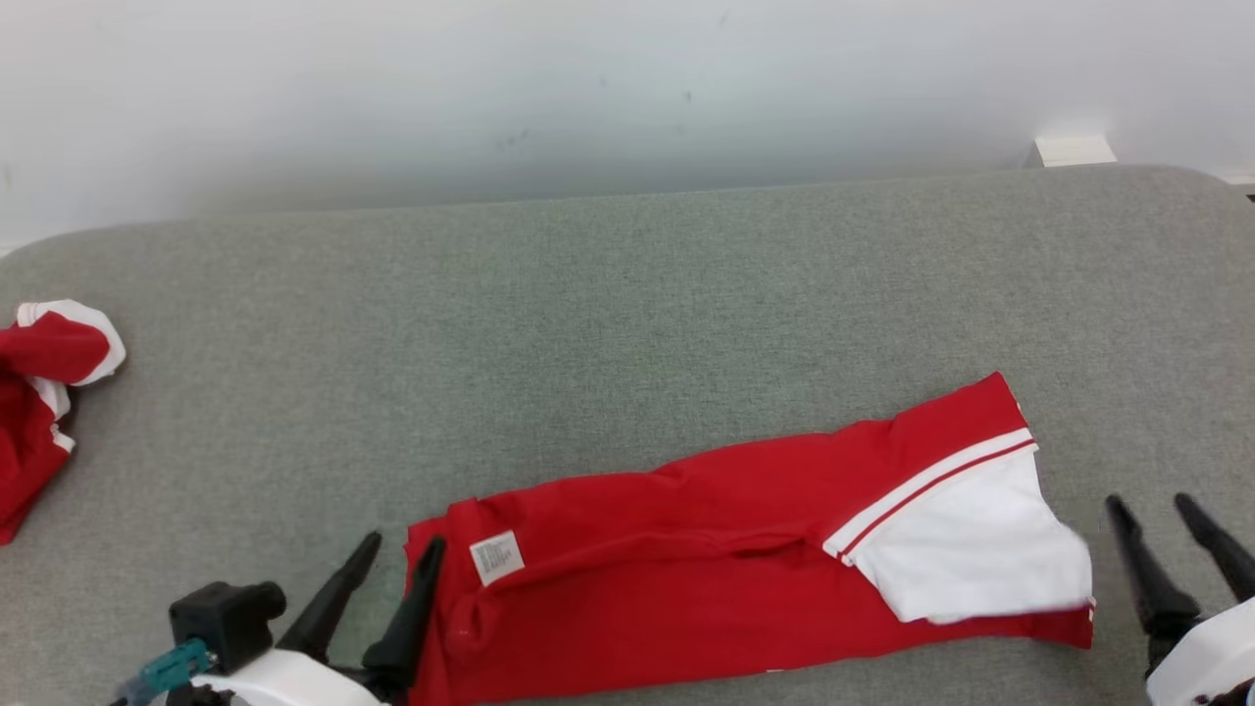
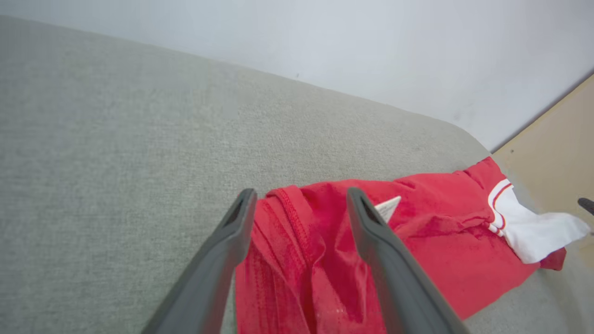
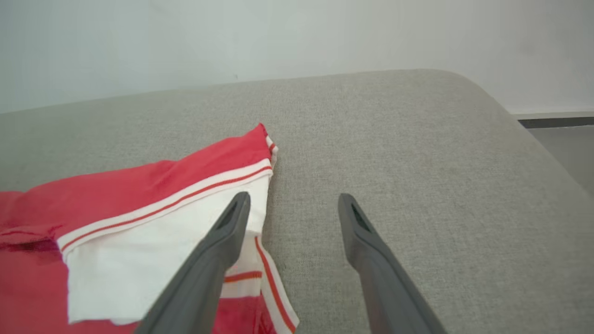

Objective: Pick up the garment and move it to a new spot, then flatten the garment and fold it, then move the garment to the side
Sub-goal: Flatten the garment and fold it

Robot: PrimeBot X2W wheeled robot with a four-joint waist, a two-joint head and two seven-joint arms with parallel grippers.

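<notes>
The garment (image 1: 686, 549) is red with a white, red-striped sleeve and lies folded in a long strip across the near part of the grey padded surface (image 1: 627, 294). My left gripper (image 1: 402, 541) stands open at its left end, next to the white label (image 1: 496, 557). In the left wrist view the gripper (image 2: 300, 192) is spread over the red hem (image 2: 287, 232) without pinching it. My right gripper (image 1: 1148, 502) is open just right of the white sleeve (image 1: 971, 549). In the right wrist view the gripper (image 3: 293, 198) has its left finger over the sleeve's edge (image 3: 153, 250).
A second red and white piece of clothing (image 1: 39, 392) lies bunched at the surface's far left edge. A pale wall (image 1: 588, 88) rises behind, with a small white box (image 1: 1074, 150) at the back right. Beige floor (image 2: 557, 153) lies past the rounded corner.
</notes>
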